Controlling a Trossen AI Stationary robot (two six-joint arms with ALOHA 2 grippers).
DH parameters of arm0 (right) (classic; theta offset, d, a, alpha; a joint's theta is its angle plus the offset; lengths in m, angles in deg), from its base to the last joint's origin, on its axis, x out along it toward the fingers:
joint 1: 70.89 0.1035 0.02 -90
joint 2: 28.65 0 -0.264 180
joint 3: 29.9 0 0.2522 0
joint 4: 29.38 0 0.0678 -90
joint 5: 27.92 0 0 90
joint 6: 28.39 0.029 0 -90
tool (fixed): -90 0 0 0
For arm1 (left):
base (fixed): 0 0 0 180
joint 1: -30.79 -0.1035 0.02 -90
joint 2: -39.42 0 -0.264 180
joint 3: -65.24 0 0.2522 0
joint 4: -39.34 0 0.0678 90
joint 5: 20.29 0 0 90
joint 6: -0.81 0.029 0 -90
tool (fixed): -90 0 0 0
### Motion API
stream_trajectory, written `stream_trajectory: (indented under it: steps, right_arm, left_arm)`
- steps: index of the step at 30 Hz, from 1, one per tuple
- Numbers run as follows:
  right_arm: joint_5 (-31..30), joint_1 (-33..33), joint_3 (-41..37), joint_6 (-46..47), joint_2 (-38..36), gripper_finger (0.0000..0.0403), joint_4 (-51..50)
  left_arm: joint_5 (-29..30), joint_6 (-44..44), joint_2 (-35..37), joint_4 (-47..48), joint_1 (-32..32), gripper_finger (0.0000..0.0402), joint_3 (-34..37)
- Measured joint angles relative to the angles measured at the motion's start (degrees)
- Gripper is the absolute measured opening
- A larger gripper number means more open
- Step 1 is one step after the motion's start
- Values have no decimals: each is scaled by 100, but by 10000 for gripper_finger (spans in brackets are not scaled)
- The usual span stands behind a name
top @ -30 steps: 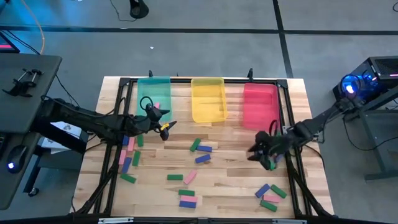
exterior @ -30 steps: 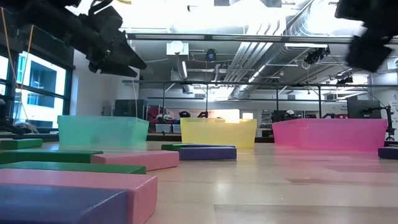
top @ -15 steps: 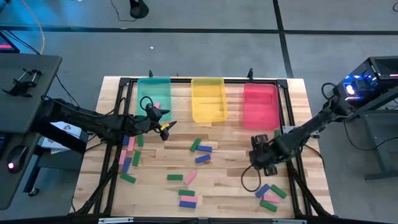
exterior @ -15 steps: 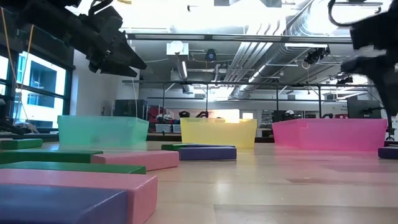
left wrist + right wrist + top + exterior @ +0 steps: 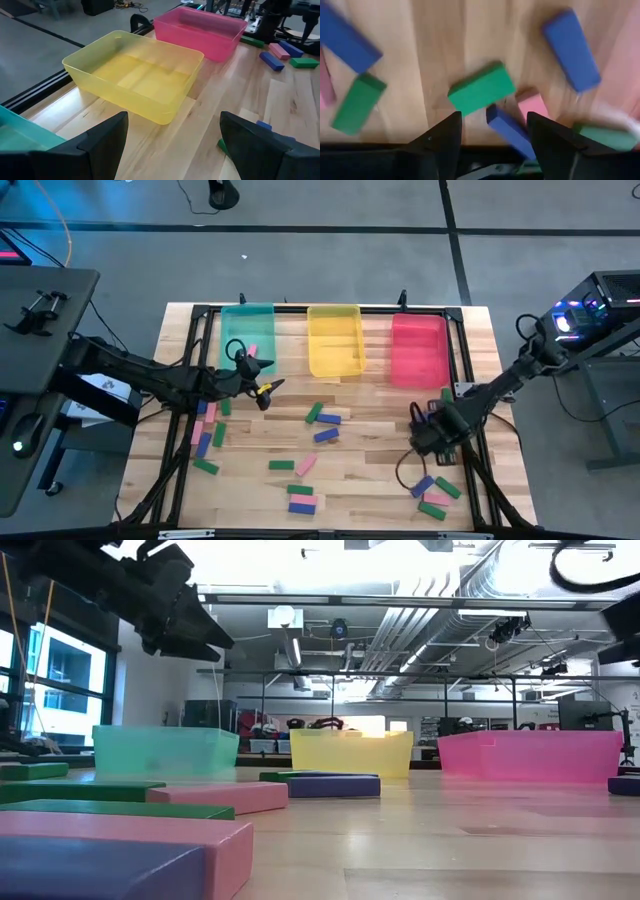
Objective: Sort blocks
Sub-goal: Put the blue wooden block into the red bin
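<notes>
Sorting barely begun; one pink block (image 5: 252,350) lies in teal tray (image 5: 246,314); yellow tray (image 5: 334,340) and red tray (image 5: 418,350) look empty; most blocks (image 5: 303,467) scattered across table (image 5: 380,440). Left gripper (image 5: 266,387) hovers beside teal tray, fingers spread, nothing held. Right gripper (image 5: 428,442) hangs over near-right cluster (image 5: 435,490), fingers parted, nothing between them. Nearly whole job left, by this judgement.

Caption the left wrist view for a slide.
Open left gripper faces translucent yellow plastic tray, translucent pink tray behind it.
</notes>
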Motion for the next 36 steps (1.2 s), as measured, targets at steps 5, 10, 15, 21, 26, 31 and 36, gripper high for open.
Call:
stream_trajectory:
  steps: [5,10,15,21,26,31,36]
  right_arm:
    - [-1416,132,-2,-990,8,208,564]
    - [-1603,-308,-2,-1579,8,208,552]
    - [-1329,-907,-20,-2245,8,208,531]
    - [-926,-1361,-489,-2600,150,208,887]
    - [-1203,-1427,-468,-2906,438,208,1199]
    - [-982,-1441,-481,-3042,983,208,1231]
    - [-932,-1440,-439,-3048,1553,196,1197]
  left_arm:
    - [99,0,0,-4,44,302,0]
    - [101,2,0,0,46,302,0]
    - [104,2,0,4,46,302,0]
    - [115,4,0,17,114,302,-2]
    - [117,2,-29,7,187,302,-7]
    - [119,-5,-108,-42,225,302,-6]
    - [123,-50,-155,-20,225,302,-4]
